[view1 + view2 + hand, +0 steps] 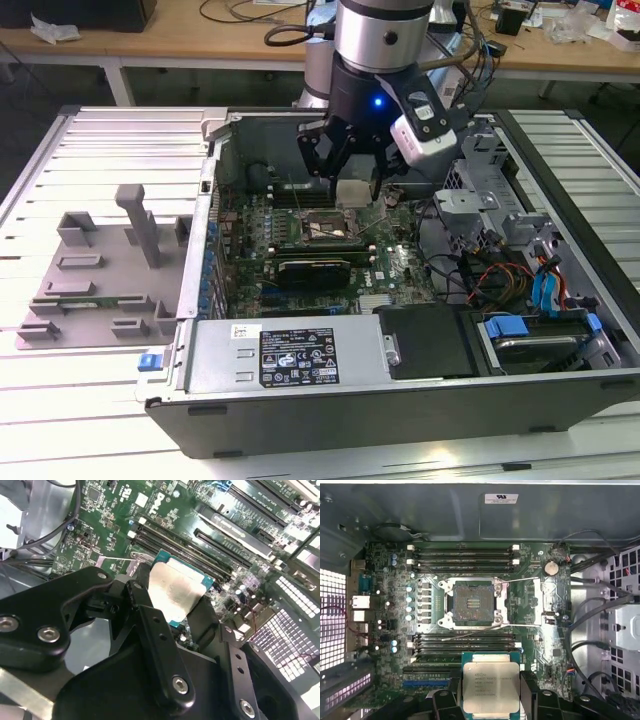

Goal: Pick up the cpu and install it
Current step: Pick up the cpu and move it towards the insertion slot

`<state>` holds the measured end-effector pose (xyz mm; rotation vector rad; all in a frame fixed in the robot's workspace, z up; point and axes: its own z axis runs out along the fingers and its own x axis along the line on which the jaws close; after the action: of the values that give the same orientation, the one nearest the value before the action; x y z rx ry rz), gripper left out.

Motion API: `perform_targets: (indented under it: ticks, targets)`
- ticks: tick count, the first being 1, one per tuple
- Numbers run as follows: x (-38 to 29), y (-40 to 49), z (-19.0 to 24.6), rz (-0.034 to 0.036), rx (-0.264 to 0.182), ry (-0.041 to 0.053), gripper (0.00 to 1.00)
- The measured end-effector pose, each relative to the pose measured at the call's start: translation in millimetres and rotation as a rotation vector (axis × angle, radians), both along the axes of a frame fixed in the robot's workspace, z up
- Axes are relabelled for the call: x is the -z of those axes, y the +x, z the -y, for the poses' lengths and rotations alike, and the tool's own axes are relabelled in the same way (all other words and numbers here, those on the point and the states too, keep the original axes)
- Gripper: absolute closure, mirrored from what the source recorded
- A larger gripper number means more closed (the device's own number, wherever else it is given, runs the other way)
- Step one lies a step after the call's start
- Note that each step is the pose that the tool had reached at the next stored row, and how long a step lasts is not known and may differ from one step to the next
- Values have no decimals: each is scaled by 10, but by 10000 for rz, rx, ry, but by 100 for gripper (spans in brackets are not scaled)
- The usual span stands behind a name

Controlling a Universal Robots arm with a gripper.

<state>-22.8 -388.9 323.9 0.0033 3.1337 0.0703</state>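
Exterior view high; both wrist views near motherboard (pixel 542 645)

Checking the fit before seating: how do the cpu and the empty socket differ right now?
The cpu shows a silvery plate with a teal rim; the socket is a dark open square in a pale metal frame. The cpu is clamped in the end effector, clear of the motherboard; the socket sits fixed on it. Both are square.
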Motion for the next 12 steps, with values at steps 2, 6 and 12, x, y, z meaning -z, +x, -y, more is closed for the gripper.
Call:
perform_targets:
  ticks: [2,6,12]
  targets:
    - [22,0,-25,0,-1,1,45]
    - [62,-3,-141,1,0,1,45]
    - [155,-36,-337,0,0,0,45]
